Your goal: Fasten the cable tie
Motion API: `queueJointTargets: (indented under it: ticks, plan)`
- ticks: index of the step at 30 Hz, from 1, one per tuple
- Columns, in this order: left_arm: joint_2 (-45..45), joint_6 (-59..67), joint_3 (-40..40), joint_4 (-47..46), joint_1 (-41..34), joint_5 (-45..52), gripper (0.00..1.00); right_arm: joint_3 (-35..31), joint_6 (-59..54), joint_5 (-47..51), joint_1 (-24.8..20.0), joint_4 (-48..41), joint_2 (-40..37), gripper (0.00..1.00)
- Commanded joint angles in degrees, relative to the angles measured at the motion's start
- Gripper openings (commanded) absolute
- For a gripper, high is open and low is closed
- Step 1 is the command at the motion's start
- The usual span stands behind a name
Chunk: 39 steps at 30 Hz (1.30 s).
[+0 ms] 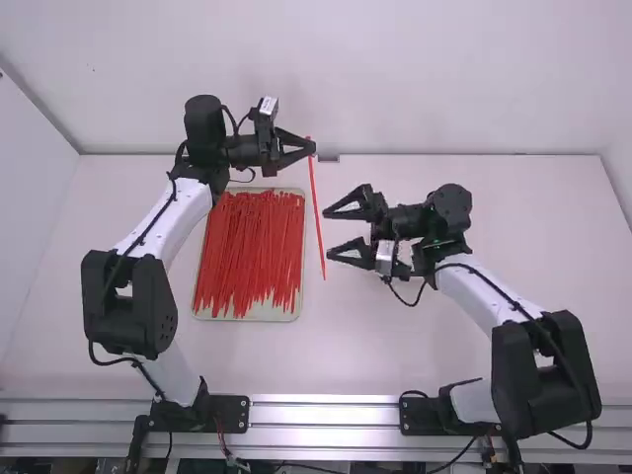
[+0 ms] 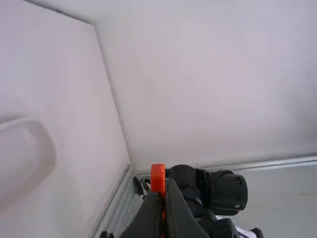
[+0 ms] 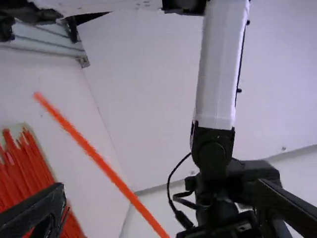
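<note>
Left gripper (image 1: 312, 148) is raised over the desk (image 1: 553, 217) near its far edge, fingers pressed together on the head of one red cable tie (image 1: 316, 212); the left wrist view confirms the pinch on the head (image 2: 158, 178). The strap hangs down just off the right edge of the tray (image 1: 247, 317), which holds a bundle of red ties (image 1: 249, 252). Right gripper (image 1: 329, 233) is beside the strap's lower part, fingers (image 3: 34, 210) spread wide. The strap (image 3: 94, 153) appears to cross just ahead of its fingertips; contact cannot be confirmed.
</note>
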Motion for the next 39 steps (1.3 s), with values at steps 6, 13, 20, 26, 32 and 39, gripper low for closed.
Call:
queueJointTargets:
  ticks: [6, 13, 20, 26, 32, 39]
  plan:
    - [0.0, -2.91, 0.94, -0.02, -1.62, 0.94, 0.02, -0.22, -7.8, -1.42, 0.79, -0.04, 0.13, 1.0]
    - [0.0, -4.74, 0.94, 0.0, -1.55, 0.33, 0.02, -0.22, -12.41, -2.93, 0.79, 0.07, 0.13, 0.89]
    - [0.0, -3.43, 0.94, -0.04, -1.6, 0.35, 0.02, -0.24, -12.2, -2.93, 1.25, -0.04, 0.13, 0.69]
    - [0.0, -2.1, 0.94, -0.9, -1.57, 0.37, 0.02, -0.55, -11.43, -2.93, 1.42, 0.02, 0.13, 0.59]
    - [0.0, -1.44, 0.94, -0.87, -1.62, 0.35, 0.02, -0.55, -11.15, -2.93, 1.46, -0.04, 0.13, 0.42]
    - [0.0, -1.09, 0.94, -0.87, -1.6, 0.13, 0.02, -0.55, -10.69, -2.91, 1.44, -0.04, 0.13, 0.24]
